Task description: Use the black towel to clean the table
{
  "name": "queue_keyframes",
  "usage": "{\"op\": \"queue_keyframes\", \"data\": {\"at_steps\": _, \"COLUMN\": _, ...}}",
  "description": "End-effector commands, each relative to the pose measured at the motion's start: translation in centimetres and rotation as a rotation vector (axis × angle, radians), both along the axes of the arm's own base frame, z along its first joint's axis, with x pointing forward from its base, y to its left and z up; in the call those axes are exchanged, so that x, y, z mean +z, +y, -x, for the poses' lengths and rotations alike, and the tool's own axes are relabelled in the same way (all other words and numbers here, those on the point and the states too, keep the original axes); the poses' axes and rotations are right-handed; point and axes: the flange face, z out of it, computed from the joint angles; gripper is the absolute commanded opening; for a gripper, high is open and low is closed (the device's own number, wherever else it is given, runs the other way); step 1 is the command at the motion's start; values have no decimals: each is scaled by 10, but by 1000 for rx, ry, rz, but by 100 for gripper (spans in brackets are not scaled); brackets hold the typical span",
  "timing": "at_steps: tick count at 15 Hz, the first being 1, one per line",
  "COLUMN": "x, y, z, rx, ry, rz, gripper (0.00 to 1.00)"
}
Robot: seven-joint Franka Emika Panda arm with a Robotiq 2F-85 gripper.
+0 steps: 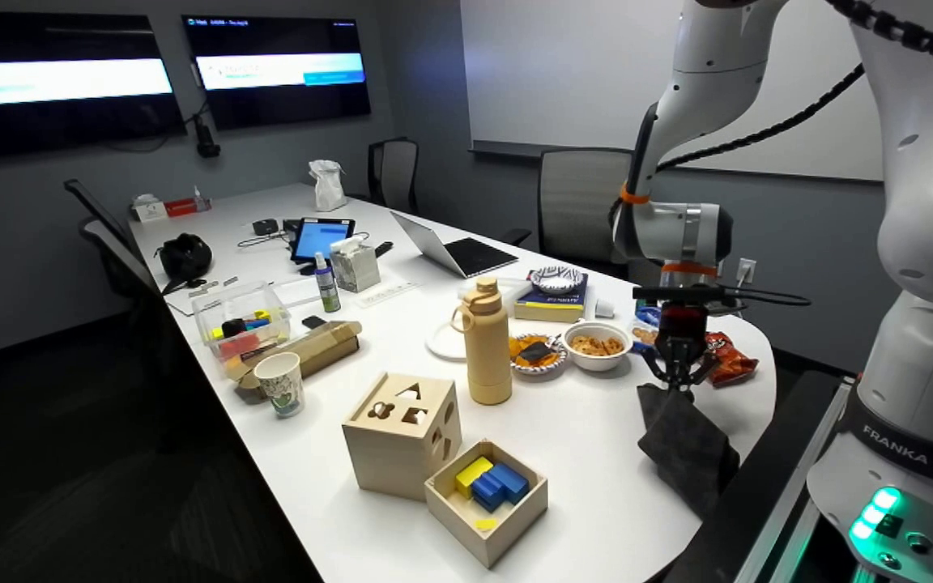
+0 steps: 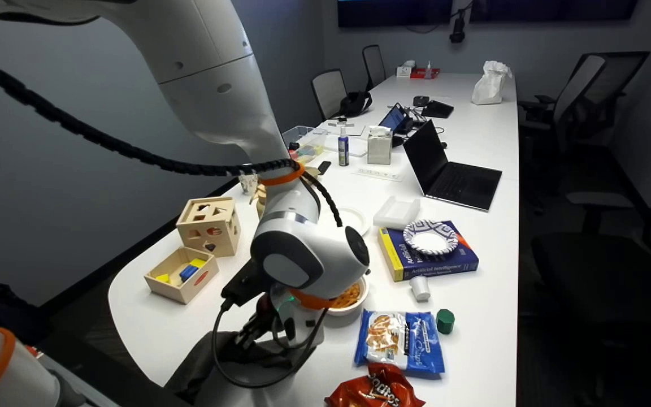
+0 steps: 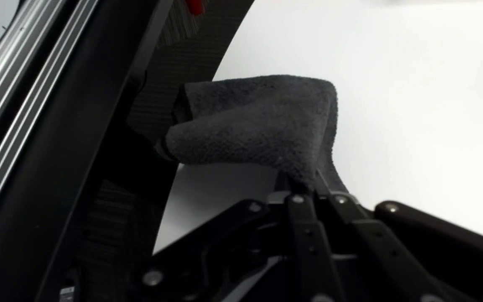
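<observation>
Crowding a meeting-room table (image 1: 596, 486), from left to right in an exterior view, were a paper cup (image 1: 280, 387), a wooden shape box (image 1: 398, 441), a wooden tray (image 1: 520, 525) of blue and yellow blocks (image 1: 507, 479), a tan bottle (image 1: 488, 350) and a white bowl (image 1: 596, 362) of snacks (image 1: 596, 346). Right of them hung the gripper (image 1: 680, 384) of the robot arm (image 1: 705, 89), its fingers closed on a fold of the black towel (image 1: 688, 453); a red chip bag (image 1: 729, 361) lay behind it, and at far right stood the robot's base (image 1: 912, 474).

The towel drooped below the fingertips, its long axis slanting down toward the robot's base, so that most of the cloth hung on the edge side of the grip but still over the white tabletop. The coming wipe seemingly turned on carrying the loose end inward before pressing down; lowered straight, part of it would probably miss the table.

At left in the wrist view, a black mount (image 3: 80, 109) stood apart from the table edge, floor (image 3: 187, 58) showing behind the loose end, something I could not make out in the exterior views. The wrist view also caught the fold pinched between the fingertips; in an exterior view where a blue snack bag (image 2: 399, 342) lay in plain sight, the robot arm partly hid the grip. Whether the cloth touched the table I could not tell.
</observation>
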Motion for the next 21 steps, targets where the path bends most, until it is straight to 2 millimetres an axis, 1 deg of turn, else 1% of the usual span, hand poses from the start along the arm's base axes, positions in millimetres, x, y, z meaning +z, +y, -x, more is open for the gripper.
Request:
{"op": "queue_keyframes", "data": {"at_steps": 1, "x": -1, "y": -44, "z": 12, "rx": -121, "ry": 28, "rz": 127, "gripper": 1}}
{"op": "queue_keyframes", "data": {"at_steps": 4, "x": -4, "y": -78, "z": 11, "rx": -192, "ry": -3, "rz": 277, "gripper": 1}}
{"op": "queue_keyframes", "data": {"at_steps": 6, "x": -7, "y": -94, "z": 6, "rx": -221, "ry": -8, "rz": 350, "gripper": 1}}
{"op": "queue_keyframes", "data": {"at_steps": 8, "x": -8, "y": -105, "z": -3, "rx": -232, "ry": -27, "rz": 393, "gripper": 1}}
{"op": "queue_keyframes", "data": {"at_steps": 11, "x": -5, "y": -107, "z": -27, "rx": -195, "ry": -105, "rz": 401, "gripper": 1}}
{"op": "queue_keyframes", "data": {"at_steps": 13, "x": -2, "y": -94, "z": -47, "rx": -148, "ry": -175, "rz": 356, "gripper": 1}}
{"op": "queue_keyframes", "data": {"at_steps": 15, "x": -4, "y": -79, "z": -65, "rx": -94, "ry": -225, "rz": 309, "gripper": 1}}
{"op": "queue_keyframes", "data": {"at_steps": 18, "x": -16, "y": -46, "z": -87, "rx": -9, "ry": -275, "rz": 231, "gripper": 1}}
{"op": "queue_keyframes", "data": {"at_steps": 20, "x": -25, "y": -19, "z": -101, "rx": 50, "ry": -301, "rz": 174, "gripper": 1}}
{"op": "queue_keyframes", "data": {"at_steps": 21, "x": -29, "y": -6, "z": -104, "rx": 79, "ry": -310, "rz": 140, "gripper": 1}}
